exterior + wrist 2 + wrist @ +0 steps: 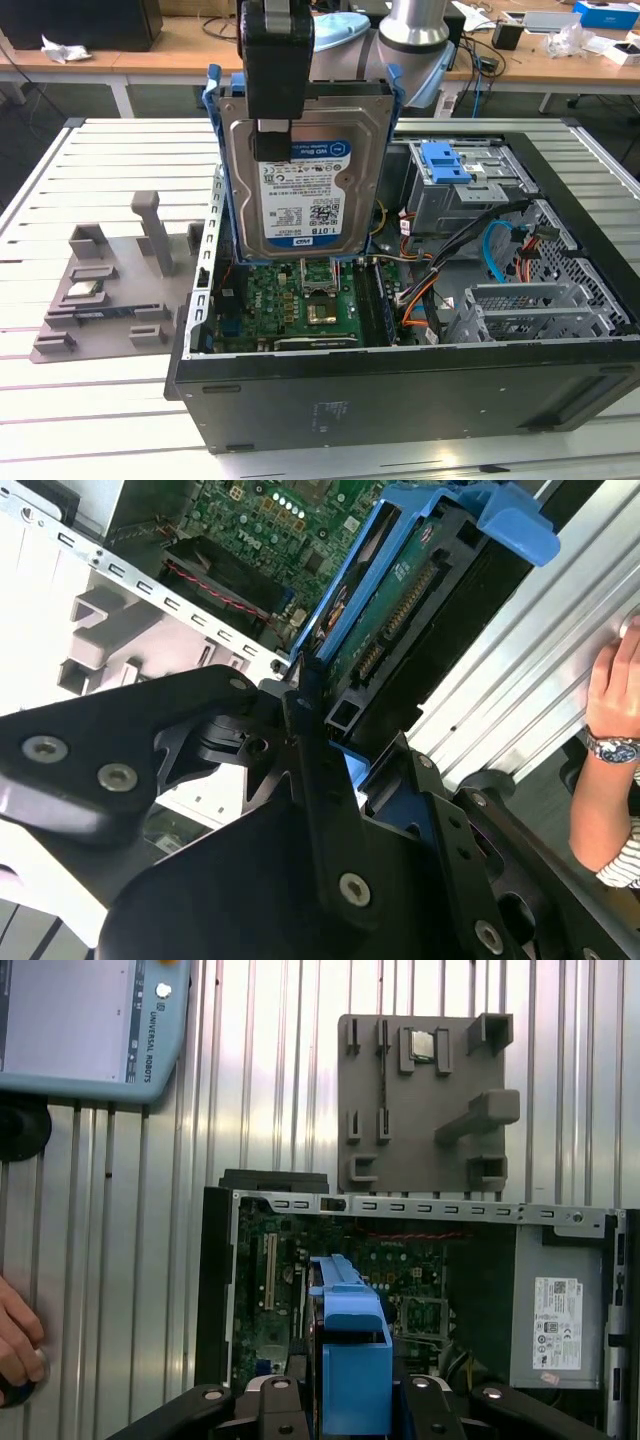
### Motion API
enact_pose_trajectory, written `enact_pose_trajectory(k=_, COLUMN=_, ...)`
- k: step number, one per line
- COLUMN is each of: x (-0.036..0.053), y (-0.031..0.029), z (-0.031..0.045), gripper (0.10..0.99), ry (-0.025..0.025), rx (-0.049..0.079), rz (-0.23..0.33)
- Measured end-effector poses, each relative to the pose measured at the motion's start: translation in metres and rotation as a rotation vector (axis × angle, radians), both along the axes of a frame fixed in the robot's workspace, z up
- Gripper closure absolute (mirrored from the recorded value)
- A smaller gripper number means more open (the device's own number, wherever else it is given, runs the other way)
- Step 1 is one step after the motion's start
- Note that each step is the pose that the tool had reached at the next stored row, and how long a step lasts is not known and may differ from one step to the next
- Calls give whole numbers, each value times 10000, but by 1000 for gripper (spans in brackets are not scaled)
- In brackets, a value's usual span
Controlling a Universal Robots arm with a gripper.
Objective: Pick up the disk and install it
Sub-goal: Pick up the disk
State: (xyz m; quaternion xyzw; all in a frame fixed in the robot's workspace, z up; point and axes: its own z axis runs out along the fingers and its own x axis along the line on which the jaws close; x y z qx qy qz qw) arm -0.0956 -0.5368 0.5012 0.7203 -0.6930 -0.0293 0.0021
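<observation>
Slatted metal table (90, 420), open computer case (400, 400); gripper (268, 140) pinching disk (310, 190) upright above motherboard (300, 300) (top-edge hold, likely to clear case walls).

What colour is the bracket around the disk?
Blue; the bracket shows best in the exterior view.

Bright, diffuse light. In the exterior view the slatted metal table (90, 420) glares near-white at the exterior view's lower left. The disk (312, 192) is evenly lit, and the computer case (400, 395) is shaded inside. Pale reflections streak the slats in the first wrist view.
</observation>
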Motion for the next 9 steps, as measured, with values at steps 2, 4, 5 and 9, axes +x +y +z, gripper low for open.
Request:
enact_pose_trajectory(k=2, x=15, y=0, z=-1, gripper=718, ry=0, rx=-1, rz=1)
enact_pose_trajectory(k=4, x=36, y=0, z=-4, gripper=718, ry=-1, rx=-2, rz=0)
enact_pose_trajectory(k=5, x=46, y=0, z=-5, gripper=718, ry=0, rx=-2, rz=-1)
enact_pose_trajectory(k=9, x=80, y=0, z=-8, gripper=718, ry=0, rx=-3, rz=1)
